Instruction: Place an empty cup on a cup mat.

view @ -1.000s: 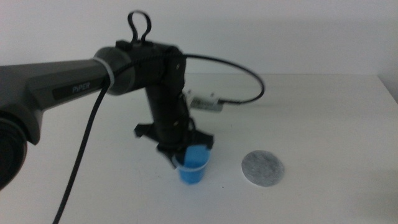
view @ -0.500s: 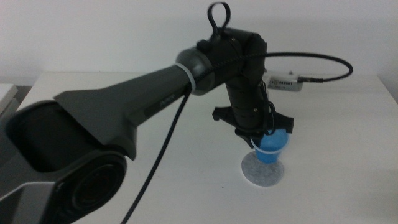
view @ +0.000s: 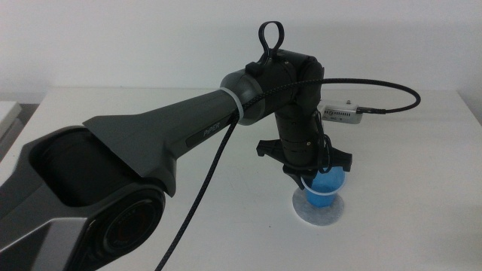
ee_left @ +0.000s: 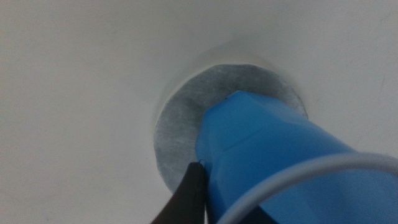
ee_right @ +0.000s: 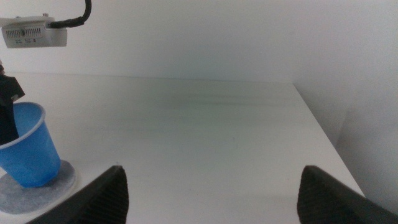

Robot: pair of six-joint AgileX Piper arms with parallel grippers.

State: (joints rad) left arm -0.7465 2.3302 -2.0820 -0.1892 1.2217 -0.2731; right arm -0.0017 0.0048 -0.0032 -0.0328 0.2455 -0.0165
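the cup [view: 327, 188], bright blue with a thin pale rim, sits over the cup mat [view: 320, 211], a flat speckled grey disc with a pale edge that lies on the white desk [view: 422, 165]. in the middle view the mat shows around the cup's base on the near side and to both sides, so the cup is within the disc's outline, though whether its base rests fully on the mat or sits just above it cannot be told from here. the right wrist view shows the cup [ee_right: 26, 146] leaning slightly, its lower end on or right at the mat [ee_right: 37, 190]. the left gripper [view: 315, 179] comes in on the long dark arm from the left side of the middle view and reaches straight down onto the cup, its fingers closed on the cup's rim. in the left wrist view one dark finger [ee_left: 186, 199] presses against the outside of the blue wall [ee_left: 273, 155], with the grey mat [ee_left: 180, 124] visible beyond the cup's base. a small pale box [view: 340, 113] with a black cable sits off the arm's wrist. the right gripper [ee_right: 211, 190] waits well apart from the cup, low over the desk, its two dark fingers spread wide with nothing between them.
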